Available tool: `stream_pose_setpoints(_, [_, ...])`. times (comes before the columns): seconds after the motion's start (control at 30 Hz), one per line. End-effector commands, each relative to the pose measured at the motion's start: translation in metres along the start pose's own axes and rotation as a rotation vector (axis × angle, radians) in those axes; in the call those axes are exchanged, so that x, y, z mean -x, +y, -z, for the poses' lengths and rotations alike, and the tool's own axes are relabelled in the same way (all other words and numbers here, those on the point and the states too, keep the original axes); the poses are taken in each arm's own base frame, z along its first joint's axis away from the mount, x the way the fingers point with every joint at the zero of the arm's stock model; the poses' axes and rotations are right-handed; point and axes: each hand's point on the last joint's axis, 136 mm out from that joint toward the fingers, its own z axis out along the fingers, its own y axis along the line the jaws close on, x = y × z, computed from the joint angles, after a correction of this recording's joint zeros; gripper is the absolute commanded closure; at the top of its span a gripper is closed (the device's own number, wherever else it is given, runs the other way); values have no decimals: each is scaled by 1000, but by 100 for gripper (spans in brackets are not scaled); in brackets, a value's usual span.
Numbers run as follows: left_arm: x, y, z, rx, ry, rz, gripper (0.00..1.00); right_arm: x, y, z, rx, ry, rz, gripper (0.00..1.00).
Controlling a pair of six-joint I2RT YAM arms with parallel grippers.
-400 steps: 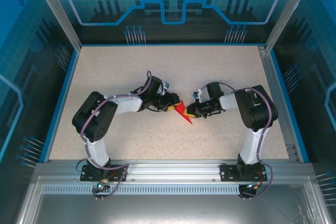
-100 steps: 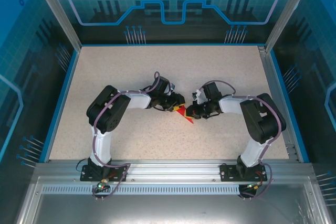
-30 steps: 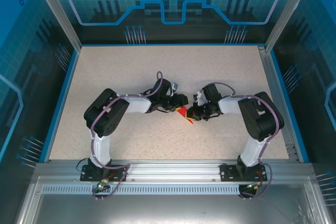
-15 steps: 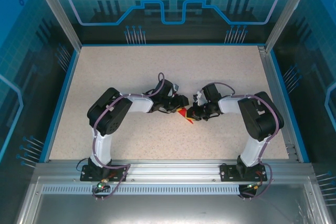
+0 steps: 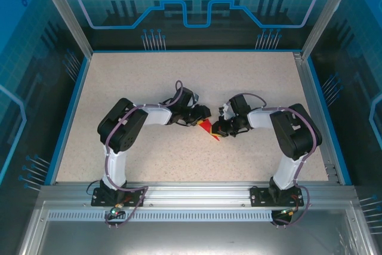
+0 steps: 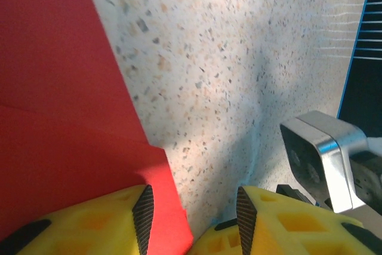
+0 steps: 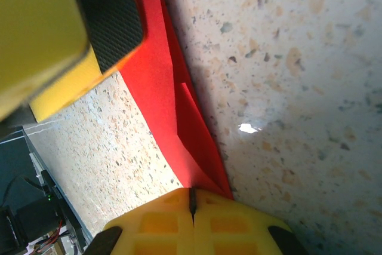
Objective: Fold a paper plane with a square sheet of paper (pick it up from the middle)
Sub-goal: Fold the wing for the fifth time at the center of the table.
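Top external: we are logging the folded red paper [image 5: 207, 127] lying at the middle of the table [image 5: 149, 82]. The right gripper [image 7: 192, 200], at the paper's 3 o'clock, is pinching its tip. The left gripper [image 6: 192, 212], at 10 o'clock, is standing parted.

Part-folded red paper [image 5: 207, 127] lies creased, tapering to pointed tip.

The red paper [image 6: 59, 117] ran off the left edge, its lower part hidden beneath a finger [image 6: 83, 225] of the left gripper [image 6: 194, 214].
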Motion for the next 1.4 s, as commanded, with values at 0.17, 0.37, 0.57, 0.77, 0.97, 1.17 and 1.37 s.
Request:
stream_pose_setpoints(0.17, [33, 51, 14, 146, -71, 39, 55, -44, -75, -14, -295, 109, -114, 100])
stream_pose_setpoints(0.37, [44, 62, 20, 154, -83, 60, 55, -45, -75, -16, -296, 117, -114, 100])
stream_pose_setpoints(0.57, [53, 71, 25, 169, -90, 67, 55, -45, -75, -17, -297, 120, -113, 100])
stream_pose_setpoints(0.77, [62, 79, 32, 173, -101, 73, 55, -45, -74, -18, -295, 124, -112, 100])
stream_pose_setpoints(0.97, [74, 85, 38, 178, -110, 56, 55, -45, -73, -19, -287, 127, -113, 100])
stream_pose_setpoints(1.17, [85, 94, 46, 202, -124, 31, 55, -45, -73, -20, -282, 130, -116, 100])
stream_pose_setpoints(1.37, [97, 95, 59, 223, -138, 8, 54, -44, -70, -20, -273, 131, -115, 100])
